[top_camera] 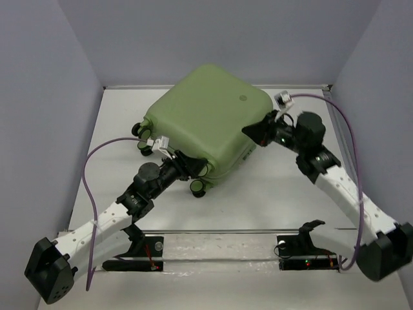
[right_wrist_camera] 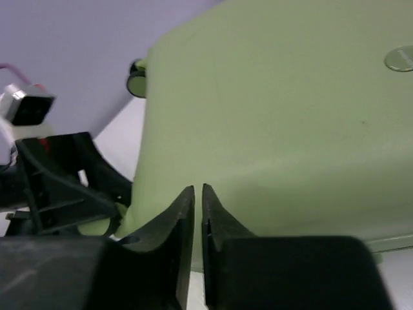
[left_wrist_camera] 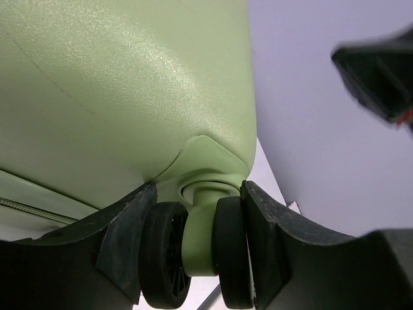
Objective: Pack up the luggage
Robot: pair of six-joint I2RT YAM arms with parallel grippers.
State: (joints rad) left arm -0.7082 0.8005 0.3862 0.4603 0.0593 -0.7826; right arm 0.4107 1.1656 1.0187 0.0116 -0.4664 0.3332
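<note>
The luggage (top_camera: 206, 116) lies flat and closed at the back middle of the table, pale green shell up. My left gripper (top_camera: 191, 168) is at its near corner, shut on a black twin wheel (left_wrist_camera: 197, 252); one finger (left_wrist_camera: 122, 239) presses the wheel's left disc, the other (left_wrist_camera: 271, 245) its right disc. My right gripper (top_camera: 255, 132) is moving by the luggage's right side. In the right wrist view its jaws (right_wrist_camera: 198, 194) stand almost together with only a thin slit and nothing between them, right in front of the green shell (right_wrist_camera: 277, 116).
Grey walls close in the table on the left, back and right. A metal rail (top_camera: 219, 245) with two black mounts crosses the front. Other wheels stick out at the luggage's left corner (top_camera: 137, 128) and near edge (top_camera: 197, 189). Purple cables loop beside both arms.
</note>
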